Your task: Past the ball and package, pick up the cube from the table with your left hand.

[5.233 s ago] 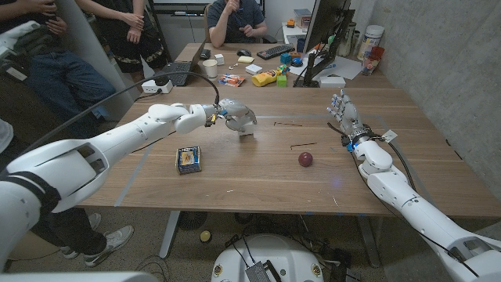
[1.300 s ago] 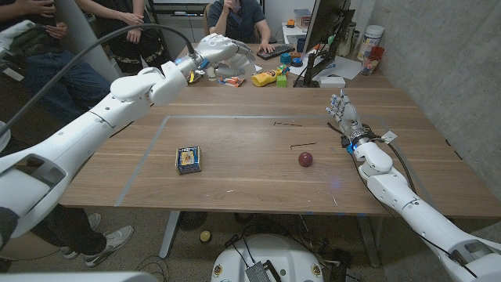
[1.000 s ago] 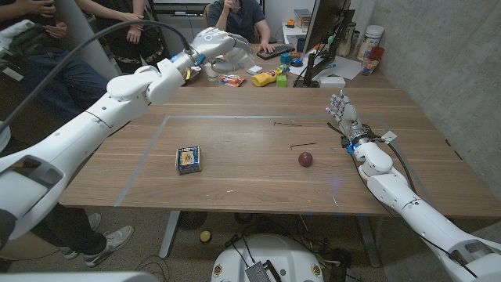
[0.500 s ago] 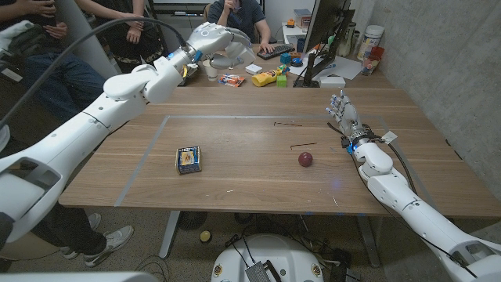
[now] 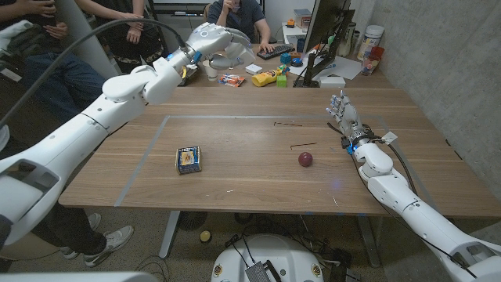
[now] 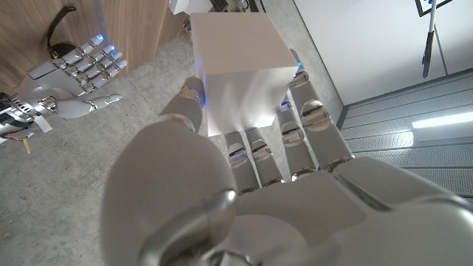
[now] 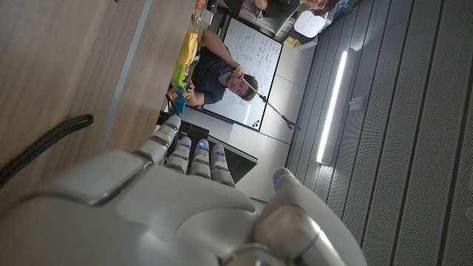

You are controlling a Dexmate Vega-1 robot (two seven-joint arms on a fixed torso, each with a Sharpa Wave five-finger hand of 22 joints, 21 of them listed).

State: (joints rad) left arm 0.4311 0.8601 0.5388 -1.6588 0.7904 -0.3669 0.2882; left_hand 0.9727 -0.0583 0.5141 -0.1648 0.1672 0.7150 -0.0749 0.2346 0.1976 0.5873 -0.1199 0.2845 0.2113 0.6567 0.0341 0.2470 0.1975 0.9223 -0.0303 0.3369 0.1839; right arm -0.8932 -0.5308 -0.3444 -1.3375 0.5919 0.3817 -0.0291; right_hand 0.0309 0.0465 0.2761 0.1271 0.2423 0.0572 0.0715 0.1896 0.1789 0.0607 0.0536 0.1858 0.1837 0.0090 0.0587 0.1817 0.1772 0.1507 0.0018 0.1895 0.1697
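your left hand gripped white cube, arm stretched high above surface; right hand stood upright, fingers apart, empty.

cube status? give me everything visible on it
The cube is plain white with matte, smooth-looking faces and crisp edges, no markings visible. The left hand grips it, fingers along one side and the thumb on the opposite side, as the left wrist view shows. In the head view the hand is raised high over the table, well off the surface, and the cube itself is hard to make out there.
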